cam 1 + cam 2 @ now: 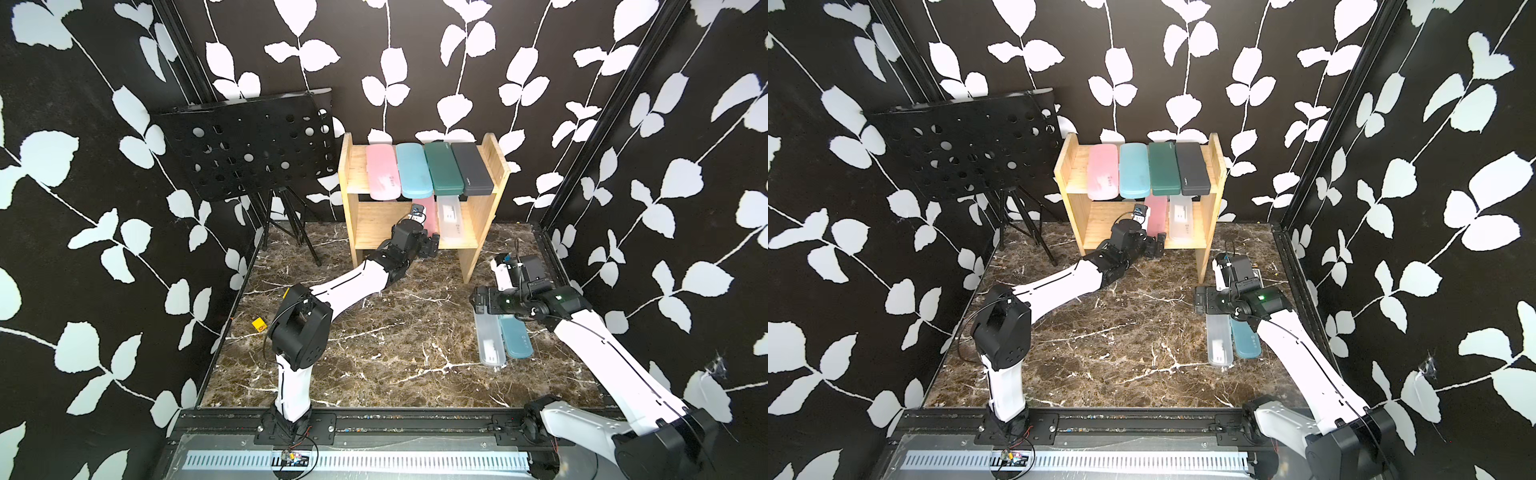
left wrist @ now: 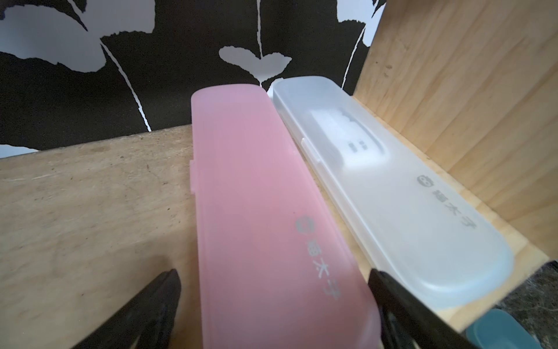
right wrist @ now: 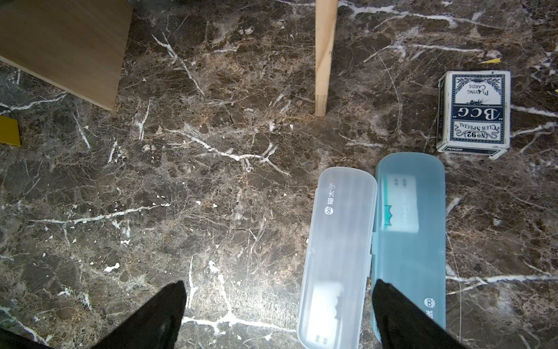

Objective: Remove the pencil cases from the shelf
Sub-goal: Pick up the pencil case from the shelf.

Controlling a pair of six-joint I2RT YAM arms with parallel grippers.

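Note:
The wooden shelf (image 1: 374, 224) stands at the back. Its top board carries a pink (image 1: 382, 170), a light blue (image 1: 413, 170), a dark green (image 1: 442, 168) and a dark grey pencil case (image 1: 471, 168). On the lower board lie a pink case (image 2: 256, 196) and a frosted clear case (image 2: 392, 196). My left gripper (image 2: 274, 272) is open, its fingers on either side of the pink case's near end. A clear case (image 3: 338, 247) and a light blue case (image 3: 410, 241) lie on the table. Above them my right gripper (image 3: 279, 284) hangs open, holding nothing.
A black perforated music stand (image 1: 249, 145) stands left of the shelf. A small yellow block (image 1: 259, 323) lies near the table's left edge. A playing-card box (image 3: 474, 113) lies beyond the two cases on the table, near the shelf's side panel (image 3: 324, 60).

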